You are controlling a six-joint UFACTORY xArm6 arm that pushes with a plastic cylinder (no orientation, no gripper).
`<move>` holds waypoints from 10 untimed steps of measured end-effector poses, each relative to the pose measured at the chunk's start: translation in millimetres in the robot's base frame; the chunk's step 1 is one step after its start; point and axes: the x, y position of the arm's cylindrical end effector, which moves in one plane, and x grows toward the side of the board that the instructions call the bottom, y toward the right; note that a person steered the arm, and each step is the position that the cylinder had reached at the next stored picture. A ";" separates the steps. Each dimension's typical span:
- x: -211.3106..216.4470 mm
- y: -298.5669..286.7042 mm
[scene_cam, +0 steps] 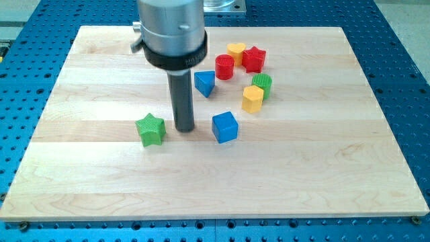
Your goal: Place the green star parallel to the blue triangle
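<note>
The green star (150, 129) lies on the wooden board (80, 175), left of the middle. My tip (185, 128) rests on the board just to the star's right, a small gap apart. The blue triangle (205, 83) sits up and to the right of the tip, just clear of the rod. A blue cube (225, 126) lies to the tip's right.
Toward the view's top right are a red cylinder (224, 67), a yellow heart (236, 50), a red star (254, 59), a green cylinder-like block (263, 85) and a yellow block (252, 99). The blue perforated table (410, 81) surrounds the board.
</note>
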 end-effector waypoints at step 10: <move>-67.9 -211.9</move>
